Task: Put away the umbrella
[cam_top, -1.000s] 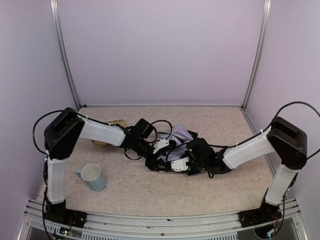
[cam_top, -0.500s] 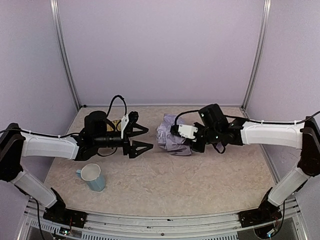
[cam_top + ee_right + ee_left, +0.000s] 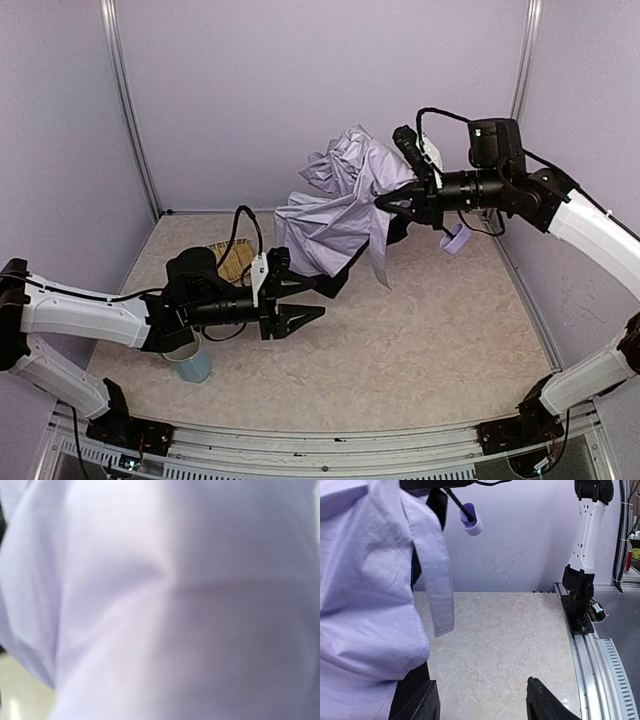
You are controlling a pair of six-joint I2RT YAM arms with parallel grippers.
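so that the umbrella (image 3: 335, 215) hangs free, my right gripper (image 3: 392, 200), seemingly clamped on it, holds it high while my left gripper (image 3: 312, 298) hovers open below.

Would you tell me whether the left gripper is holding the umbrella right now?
No, the left gripper stands open with nothing in it, low beside the umbrella, which hangs lifted off the table.

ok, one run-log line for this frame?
right claw: shut on umbrella, held off the table, fabric hanging loose | left claw: open, empty, near the fabric's lower edge
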